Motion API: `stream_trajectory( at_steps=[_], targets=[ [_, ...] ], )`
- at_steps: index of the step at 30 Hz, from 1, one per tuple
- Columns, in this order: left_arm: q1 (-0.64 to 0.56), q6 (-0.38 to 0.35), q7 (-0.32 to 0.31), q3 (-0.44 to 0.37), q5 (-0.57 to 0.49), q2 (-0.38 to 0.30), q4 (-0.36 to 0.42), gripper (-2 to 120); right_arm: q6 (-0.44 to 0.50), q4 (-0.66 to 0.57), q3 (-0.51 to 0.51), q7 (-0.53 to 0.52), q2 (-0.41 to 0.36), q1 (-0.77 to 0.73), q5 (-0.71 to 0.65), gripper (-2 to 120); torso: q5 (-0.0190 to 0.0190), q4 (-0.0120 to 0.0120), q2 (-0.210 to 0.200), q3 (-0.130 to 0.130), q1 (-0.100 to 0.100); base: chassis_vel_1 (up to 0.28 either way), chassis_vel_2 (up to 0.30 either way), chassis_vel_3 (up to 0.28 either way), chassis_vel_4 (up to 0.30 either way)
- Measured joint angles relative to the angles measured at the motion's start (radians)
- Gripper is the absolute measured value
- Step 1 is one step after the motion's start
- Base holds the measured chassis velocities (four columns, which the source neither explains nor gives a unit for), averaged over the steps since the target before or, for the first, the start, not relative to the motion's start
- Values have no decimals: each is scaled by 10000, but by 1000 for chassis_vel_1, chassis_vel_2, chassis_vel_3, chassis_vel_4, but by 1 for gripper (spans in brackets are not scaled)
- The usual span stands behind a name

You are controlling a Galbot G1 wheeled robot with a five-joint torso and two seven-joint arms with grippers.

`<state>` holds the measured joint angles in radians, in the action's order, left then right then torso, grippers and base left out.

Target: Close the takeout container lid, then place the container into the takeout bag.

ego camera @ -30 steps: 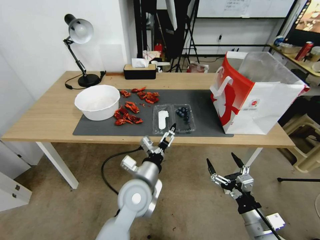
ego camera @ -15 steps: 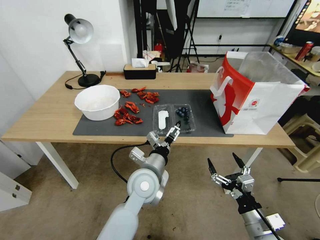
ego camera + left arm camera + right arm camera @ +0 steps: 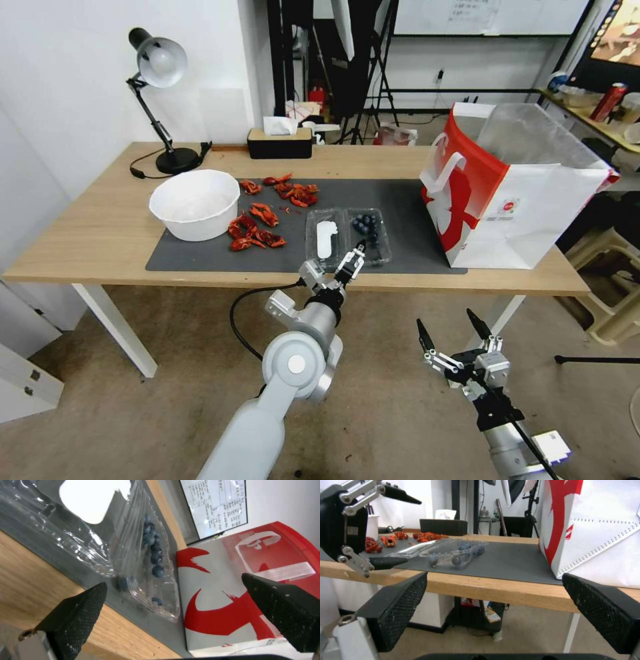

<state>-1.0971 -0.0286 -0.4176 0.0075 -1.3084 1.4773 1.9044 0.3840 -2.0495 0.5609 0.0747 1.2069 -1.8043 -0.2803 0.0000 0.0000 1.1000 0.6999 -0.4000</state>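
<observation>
Head view showed the takeout container [image 3: 348, 237] lying open on the table [image 3: 100, 233], its lid [image 3: 325, 239] not yet folded over. The left gripper [image 3: 349, 261] hovered at its near edge, jaws spread; the takeout bag [image 3: 527, 200] stood to the right with nothing placed inside as far as visible.

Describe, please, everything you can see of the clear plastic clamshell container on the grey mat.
The small clear plastic hinged clamshell container lies open and flat on the dark grey mat, near the table's front edge. One half holds dark blueberries; the other half, the lid, bears a white oblong label sticker. The left pincer hovers open at its near edge, not gripping it.
</observation>
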Motion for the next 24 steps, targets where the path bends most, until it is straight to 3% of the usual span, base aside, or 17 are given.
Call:
stream_trajectory(
  at_steps=[24],
  targets=[
    [344, 28, -191, -158, -461, 61, -307, 100, 52, 21, -66, -109, 119, -67, 199, 100, 0, 0, 0, 1, 0, 0, 0, 0, 0]
  ],
)
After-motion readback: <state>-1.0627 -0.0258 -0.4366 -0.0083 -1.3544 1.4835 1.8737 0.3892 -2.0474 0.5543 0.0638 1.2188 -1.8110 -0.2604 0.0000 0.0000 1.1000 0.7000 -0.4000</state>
